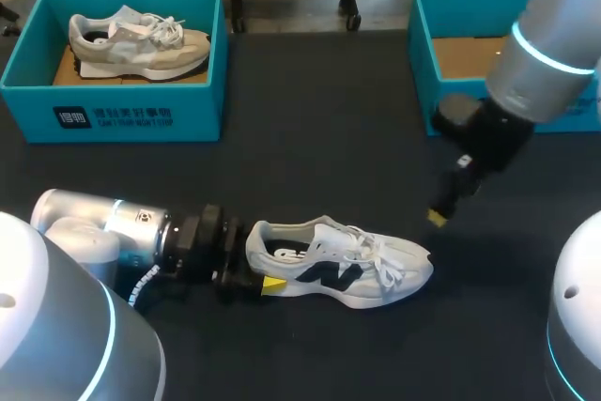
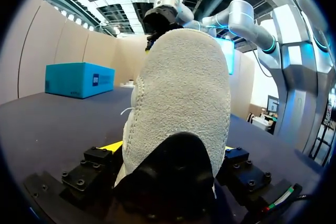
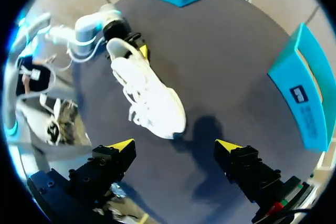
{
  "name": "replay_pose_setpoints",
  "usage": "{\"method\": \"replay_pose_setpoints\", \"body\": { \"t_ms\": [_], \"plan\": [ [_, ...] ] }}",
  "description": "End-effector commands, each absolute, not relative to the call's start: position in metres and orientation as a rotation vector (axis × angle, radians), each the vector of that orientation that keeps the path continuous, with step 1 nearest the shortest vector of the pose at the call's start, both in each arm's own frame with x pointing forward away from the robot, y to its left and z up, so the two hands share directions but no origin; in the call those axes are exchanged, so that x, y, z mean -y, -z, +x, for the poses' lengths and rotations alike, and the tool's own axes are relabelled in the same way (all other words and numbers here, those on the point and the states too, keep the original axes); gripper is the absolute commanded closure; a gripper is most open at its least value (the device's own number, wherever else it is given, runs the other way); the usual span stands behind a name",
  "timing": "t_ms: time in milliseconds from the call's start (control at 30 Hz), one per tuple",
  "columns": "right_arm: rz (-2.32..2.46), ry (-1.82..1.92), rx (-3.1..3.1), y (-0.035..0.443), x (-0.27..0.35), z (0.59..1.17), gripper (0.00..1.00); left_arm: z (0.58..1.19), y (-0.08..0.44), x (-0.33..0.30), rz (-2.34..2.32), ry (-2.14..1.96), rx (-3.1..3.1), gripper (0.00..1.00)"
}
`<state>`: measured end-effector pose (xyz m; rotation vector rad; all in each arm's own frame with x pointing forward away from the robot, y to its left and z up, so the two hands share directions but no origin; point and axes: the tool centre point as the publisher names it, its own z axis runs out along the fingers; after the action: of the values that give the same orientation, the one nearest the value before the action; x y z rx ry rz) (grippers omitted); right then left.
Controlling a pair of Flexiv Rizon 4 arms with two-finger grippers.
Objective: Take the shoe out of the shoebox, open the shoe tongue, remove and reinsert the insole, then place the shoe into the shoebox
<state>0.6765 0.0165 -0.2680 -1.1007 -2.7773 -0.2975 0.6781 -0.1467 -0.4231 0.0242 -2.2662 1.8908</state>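
White shoe (image 1: 338, 265) lies upright on the table (image 1: 319, 119), its heel clenched in the left claw (image 1: 266, 271). The right claw (image 1: 439, 215) hangs released just above its toe. Prising it open could twist the shoe out of that heel grip, or catch a finger in the laces (image 1: 380, 258).

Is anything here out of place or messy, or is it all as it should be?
Nothing looks damaged or spilled. The white shoe sits upright on the table, its heel held by the left tool. Its laces lie loose, which is the only untidy thing.
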Motion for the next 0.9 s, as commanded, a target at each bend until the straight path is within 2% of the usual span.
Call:
{"method": "replay_pose_setpoints", "body": {
  "t_ms": [33, 567, 667, 900],
  "plan": [
    [-1.879, 0.039, 2.504, 0.254, -0.044, 0.658, 0.00, 0.677, 0.425, 0.144, 0.028, -1.890, 2.271, 1.00],
    [-1.879, 0.039, 2.504, 0.254, -0.044, 0.658, 0.00, 0.677, 0.425, 0.144, 0.028, -1.890, 2.271, 1.00],
    [-2.070, 0.038, 2.337, 0.241, -0.043, 0.665, 0.00, 0.677, 0.425, 0.144, 0.028, -1.890, 2.271, 1.00],
    [-2.169, -0.213, 2.418, 0.216, -0.093, 0.663, 0.00, 0.677, 0.425, 0.144, 0.028, -1.890, 2.271, 1.00]
  ]
}}
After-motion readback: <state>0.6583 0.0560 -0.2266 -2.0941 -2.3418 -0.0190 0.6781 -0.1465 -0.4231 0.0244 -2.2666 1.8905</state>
